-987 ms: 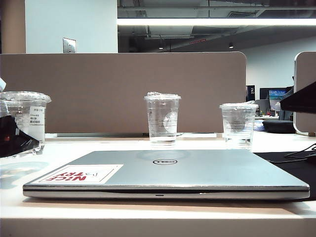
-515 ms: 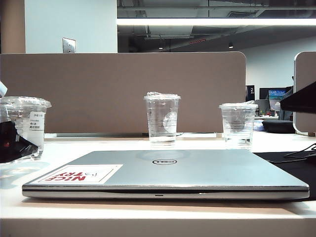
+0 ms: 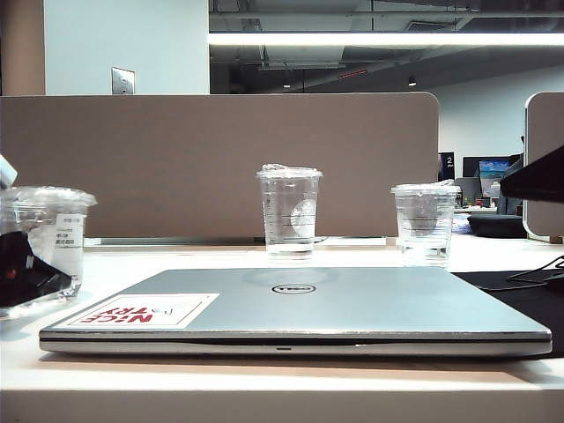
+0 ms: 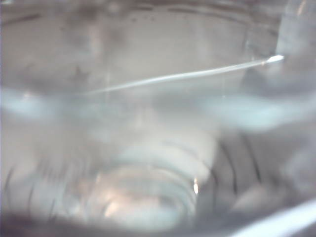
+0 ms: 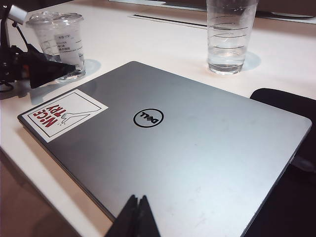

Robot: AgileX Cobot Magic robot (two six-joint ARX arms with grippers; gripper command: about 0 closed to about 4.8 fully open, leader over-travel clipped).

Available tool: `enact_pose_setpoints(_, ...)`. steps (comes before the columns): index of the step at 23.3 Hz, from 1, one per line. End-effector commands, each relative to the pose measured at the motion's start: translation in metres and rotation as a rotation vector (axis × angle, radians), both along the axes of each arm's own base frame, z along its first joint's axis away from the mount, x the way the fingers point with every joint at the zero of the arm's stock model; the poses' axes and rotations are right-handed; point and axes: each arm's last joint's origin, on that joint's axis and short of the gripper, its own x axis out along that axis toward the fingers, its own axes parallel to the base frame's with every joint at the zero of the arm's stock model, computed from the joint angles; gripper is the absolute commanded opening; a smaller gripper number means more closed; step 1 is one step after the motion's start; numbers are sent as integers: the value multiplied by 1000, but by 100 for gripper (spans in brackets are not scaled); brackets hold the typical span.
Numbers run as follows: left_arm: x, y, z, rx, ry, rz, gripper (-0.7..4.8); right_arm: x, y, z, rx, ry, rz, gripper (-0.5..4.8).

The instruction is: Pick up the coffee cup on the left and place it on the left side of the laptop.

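Observation:
The coffee cup (image 3: 53, 220), short and clear with a lid and a white label, is at the far left, beside the left end of the silver Dell laptop (image 3: 352, 304). My left gripper (image 3: 31, 273) is shut on the cup's lower wall. The right wrist view shows the same cup (image 5: 61, 37) with the black left gripper (image 5: 49, 69) clamped across it, its base at or just above the table. Blurred clear plastic of the cup (image 4: 158, 123) fills the left wrist view. My right gripper (image 5: 138, 200) hangs shut over the laptop's (image 5: 187, 148) lid, holding nothing.
A taller clear cup (image 3: 290, 211) stands behind the laptop's middle and a short clear cup (image 3: 426, 220) behind its right end. A brown partition (image 3: 220, 159) closes the back of the desk. A black mat (image 5: 281, 103) lies under the laptop's right side.
The left gripper and the coffee cup have sunk steadily toward the table. The laptop, the other cups and the right gripper have not moved.

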Motion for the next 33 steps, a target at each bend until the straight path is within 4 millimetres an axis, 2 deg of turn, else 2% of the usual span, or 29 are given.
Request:
enact_pose_setpoints(1,1,0,-1,-2,-10,-11,277,0,0,0,8,-12,-1,-5)
enact_pose_setpoints(5,1,0,-1,-1,-9,-6,280,0,0,0,8,-12,-1,-4)
enact_pose_setpoints(8,0,0,-1,-1,-8,-6,314,0,0,0,8,-12,0,-4)
enact_pose_setpoints(11,0,0,-1,-1,-7,-6,317,0,0,0,8,-12,0,-4)
enact_pose_setpoints(18,0,0,-2,-1,-7,-7,404,0,1,0,8,-12,3,-4)
enact_pose_setpoints(21,-2,0,-2,-1,-2,-7,408,0,1,0,8,-11,3,-4)
enact_pose_setpoints(25,-11,0,-2,-1,12,-7,460,0,1,0,8,-12,4,-4)
enact_pose_setpoints(33,-39,0,9,11,-15,-1,463,0,1,0,8,-12,4,-4)
